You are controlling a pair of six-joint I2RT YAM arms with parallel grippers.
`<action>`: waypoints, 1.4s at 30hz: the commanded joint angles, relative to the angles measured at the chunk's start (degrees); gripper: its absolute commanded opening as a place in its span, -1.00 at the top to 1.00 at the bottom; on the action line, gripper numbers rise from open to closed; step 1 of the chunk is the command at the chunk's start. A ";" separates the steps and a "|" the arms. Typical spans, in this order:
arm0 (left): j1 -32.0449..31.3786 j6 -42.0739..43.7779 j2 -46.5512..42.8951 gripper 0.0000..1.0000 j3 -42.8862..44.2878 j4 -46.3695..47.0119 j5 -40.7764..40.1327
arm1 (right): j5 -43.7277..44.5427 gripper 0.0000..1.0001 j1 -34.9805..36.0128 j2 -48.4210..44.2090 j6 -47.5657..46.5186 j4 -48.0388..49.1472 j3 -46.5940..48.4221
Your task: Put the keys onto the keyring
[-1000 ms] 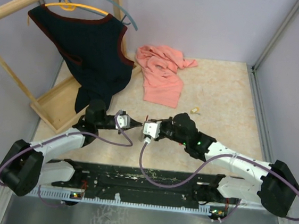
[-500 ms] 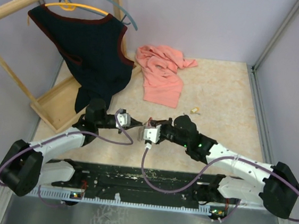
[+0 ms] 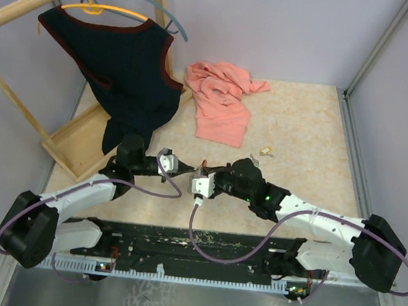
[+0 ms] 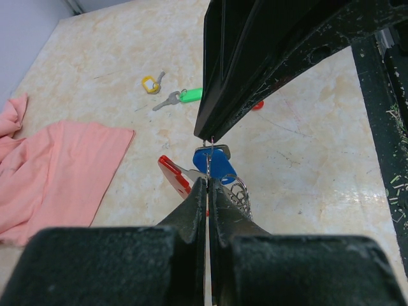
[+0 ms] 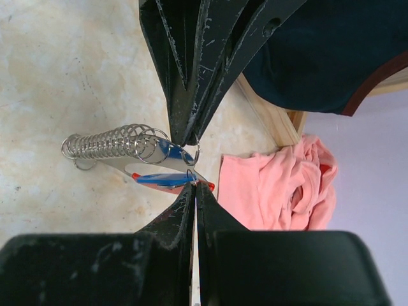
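Blue key [image 4: 217,164] was the one being worked on, on the near side of the pink cloth [image 3: 220,103], right where the two arms met nose to nose. Left gripper [image 4: 208,182] was squeezed fully together and so was the right gripper [image 5: 194,187]. As far as I could tell, both tips were nipping the small wire ring [image 4: 209,156] at that key's head, one from each end. The keyring [image 4: 172,175], red side showing, sat just beside the blue key along with a springy coil of metal loops [image 5: 105,146], though I couldn't make out whether the key was properly on it. So my read: mid-threading, first key. Yellow key [image 4: 150,84] and green key [image 4: 190,95] were lying on the tabletop off to the right of the cloth with nothing touching them, so most of the job looked left to do. Next move probably called for tiny, careful twisting to walk the ring round without either pinch slipping, that wire being so thin.
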 commanded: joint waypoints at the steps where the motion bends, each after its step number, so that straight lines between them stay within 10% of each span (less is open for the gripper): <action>1: 0.11 -0.18 -0.01 1.00 1.67 0.04 0.81 | 0.38 1.00 1.20 0.34 0.49 3.71 2.07; 42: 0.12 0.05 -0.84 1.00 0.86 1.14 0.48 | 0.63 1.00 1.28 -1.97 10.67 4.80 3.18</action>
